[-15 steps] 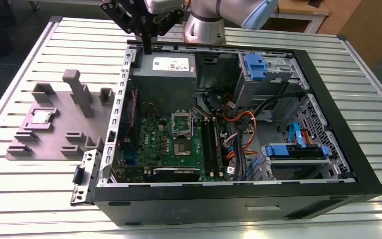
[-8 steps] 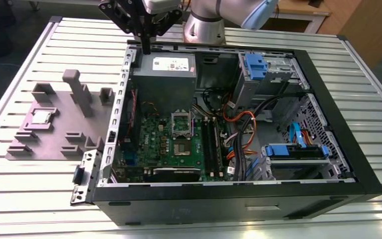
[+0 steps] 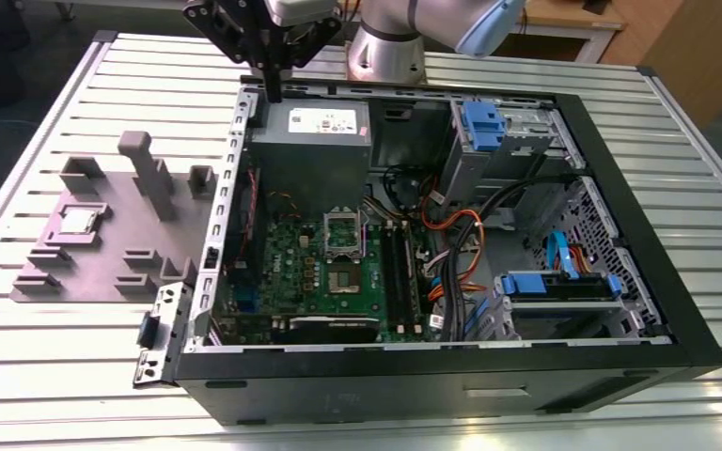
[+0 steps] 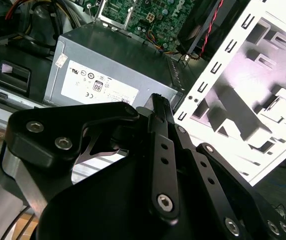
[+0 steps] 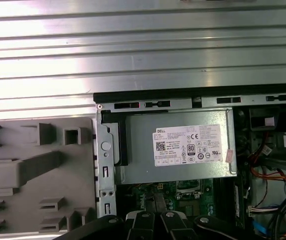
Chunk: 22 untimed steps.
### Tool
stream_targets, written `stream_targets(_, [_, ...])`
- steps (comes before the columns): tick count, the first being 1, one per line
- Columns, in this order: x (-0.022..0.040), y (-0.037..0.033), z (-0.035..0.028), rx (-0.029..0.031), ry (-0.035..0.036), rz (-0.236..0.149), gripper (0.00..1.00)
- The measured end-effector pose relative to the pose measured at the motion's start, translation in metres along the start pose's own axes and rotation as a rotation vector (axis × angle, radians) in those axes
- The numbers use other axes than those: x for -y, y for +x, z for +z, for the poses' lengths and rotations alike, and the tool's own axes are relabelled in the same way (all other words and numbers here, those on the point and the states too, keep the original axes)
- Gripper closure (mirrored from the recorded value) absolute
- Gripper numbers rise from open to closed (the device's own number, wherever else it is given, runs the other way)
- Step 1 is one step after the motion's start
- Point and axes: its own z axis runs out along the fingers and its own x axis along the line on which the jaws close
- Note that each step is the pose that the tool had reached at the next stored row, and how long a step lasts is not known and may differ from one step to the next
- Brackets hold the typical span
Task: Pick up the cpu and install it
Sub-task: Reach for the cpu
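- Found the jaws pressed together and gripping nothing, pointing straight down from the arm (image 3: 393, 38) over the far corner of the computer case (image 3: 462, 390), just above the power supply (image 3: 311, 141).
- Read the same closed, empty tips in the second wrist view.
- Located the cpu (image 3: 79, 221) well apart from the jaws and outside the case, lying flat in a shallow recess of the grey fixture (image 3: 148, 188), near the edge of the desk (image 3: 60, 362) at the exterior view's left.
- Judged the recess to be a locating seat: silvery top facing up, sides kept square, nothing above it to block a grasp from overhead.
- Judged the case to be laid on its side with the panel off for a similar reason: green board (image 3: 323, 272) facing up and reachable from above.
- Noted a metal-framed socket (image 3: 342, 228) on that board, apparently without a silvery chip in it.
- Took the work as barely begun, with the cpu not yet lifted.
- Counted one arm, one cpu, one fixture, one case, one power supply and one green board.
- Counted two blue brackets inside the case: a blue bracket (image 3: 480, 122) by the far wall and a second blue bracket (image 3: 562, 282) nearer the front.
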Motion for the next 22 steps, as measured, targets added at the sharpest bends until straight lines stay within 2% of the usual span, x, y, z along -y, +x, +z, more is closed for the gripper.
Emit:
stream_targets(9, [0.0002, 0.0026, -0.0001, 0.0, 0.0, 0.0, 0.89])
stream_targets(22, [0.0008, 0.0105, -0.0002, 0.0, 0.0, 0.0, 0.89])
